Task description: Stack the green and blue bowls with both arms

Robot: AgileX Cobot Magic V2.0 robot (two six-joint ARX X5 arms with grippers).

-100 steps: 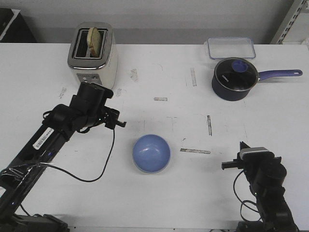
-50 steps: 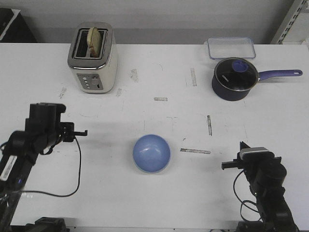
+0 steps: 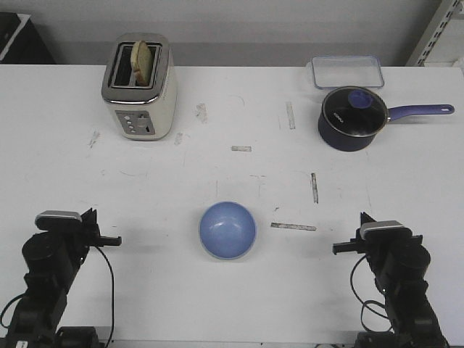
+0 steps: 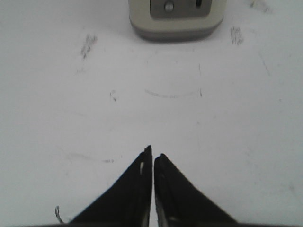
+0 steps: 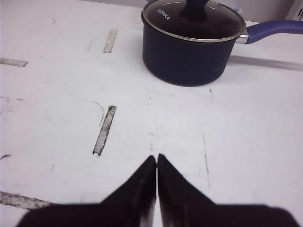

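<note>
A scuffed white surface is backed by a grey wall. The periwinkle blue bowl sits near its front centre — only blue is seen inside. The left gripper and right gripper are both pressed together, empty — well apart from the bowl.

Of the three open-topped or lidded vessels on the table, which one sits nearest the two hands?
The blue bowl, alone at the table's near middle, roughly level with the left hand and right hand. The saucepan and clear container sit far back on the right.
</note>
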